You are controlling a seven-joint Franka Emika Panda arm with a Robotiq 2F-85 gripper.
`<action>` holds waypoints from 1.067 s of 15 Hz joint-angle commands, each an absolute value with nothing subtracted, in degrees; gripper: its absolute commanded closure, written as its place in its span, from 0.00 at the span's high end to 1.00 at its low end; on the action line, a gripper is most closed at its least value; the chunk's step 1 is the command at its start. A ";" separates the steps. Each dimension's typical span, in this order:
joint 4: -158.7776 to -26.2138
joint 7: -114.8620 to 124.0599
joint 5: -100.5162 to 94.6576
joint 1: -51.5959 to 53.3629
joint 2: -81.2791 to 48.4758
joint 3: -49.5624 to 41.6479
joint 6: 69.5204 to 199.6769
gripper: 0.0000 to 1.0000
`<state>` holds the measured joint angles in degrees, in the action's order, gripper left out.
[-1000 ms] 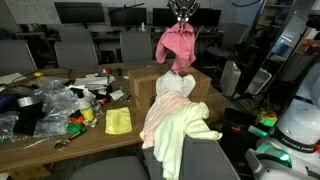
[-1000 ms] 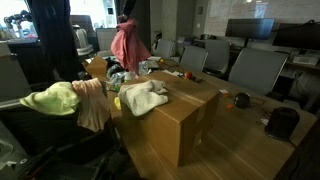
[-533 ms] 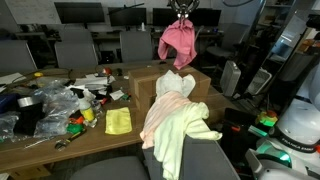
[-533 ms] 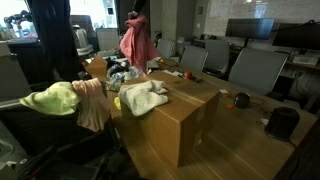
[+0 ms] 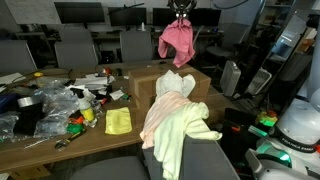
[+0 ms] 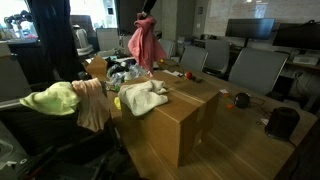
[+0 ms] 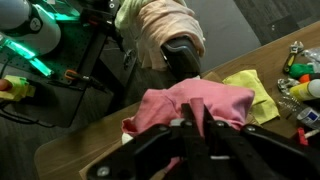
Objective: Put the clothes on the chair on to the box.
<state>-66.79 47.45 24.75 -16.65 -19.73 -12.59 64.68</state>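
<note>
Topping the box (image 6: 178,118) lies a white garment (image 6: 145,97); gripper (image 5: 181,14) clutches pink garment (image 5: 179,42).

An exterior view looks from behind the chair (image 5: 215,160) over the box (image 5: 145,85) toward monitors (image 5: 80,12). An exterior view sits above box height, near the box corner (image 6: 178,118). The wrist view looks down past the gripper (image 7: 195,127). All share the pink garment (image 5: 178,42).

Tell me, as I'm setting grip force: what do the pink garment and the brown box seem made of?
The pink garment looks like soft matte cloth, perhaps cotton-like; it hangs in limp folds from the shut gripper. The box looks like plain matte brown cardboard, judging by its flat stiff sides and crisp edges.
</note>
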 commanded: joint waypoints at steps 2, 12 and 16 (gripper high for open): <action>-57.84 48.83 27.51 -18.73 -25.50 -12.44 61.06 0.06; -51.58 50.08 28.27 -20.49 -29.56 -11.40 60.54 0.07; -50.87 49.21 27.95 -20.61 -29.19 -11.11 60.22 0.50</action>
